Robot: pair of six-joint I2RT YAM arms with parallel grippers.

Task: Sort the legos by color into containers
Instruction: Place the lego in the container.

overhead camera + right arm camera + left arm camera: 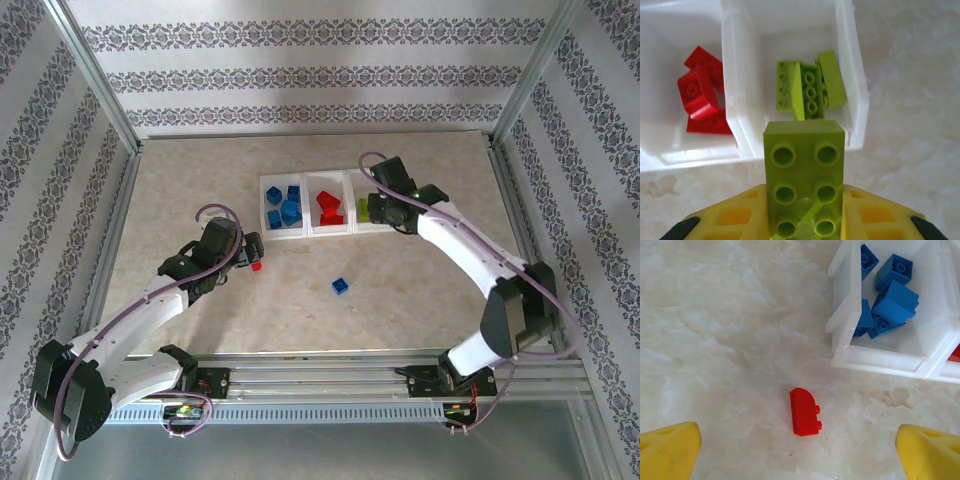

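L pincer (799, 452): released, yellow fingers (667, 452) spread wide, well above worktop (715, 330).
Red brick (805, 411): loose on worktop, just ahead of L pincer, approx centred betw. the fingers, not touched.
Red brick axis: long side runs away from the pincer, i.e. across the closing line, so the jaws would meet its narrow width. No wrist turn needed, by my judgement.
Bins (306, 234): row of three; blue bricks (892, 295) in left one, red pile (702, 100) in middle, green pile (810, 90) in right one.
R pincer (805, 217): opening around green brick (804, 165), studs up.
Green brick axis: points straight fwd at right bin (852, 75); front end about level w/ bin's near wall.
Blue brick (341, 286): loose on worktop betw. the arms, well apart from bins.
Key relation: red brick sits near L arm, middle bin fwd and to its right.
Risk (judgement): rounded end of red brick could slip if gripped off-centre.
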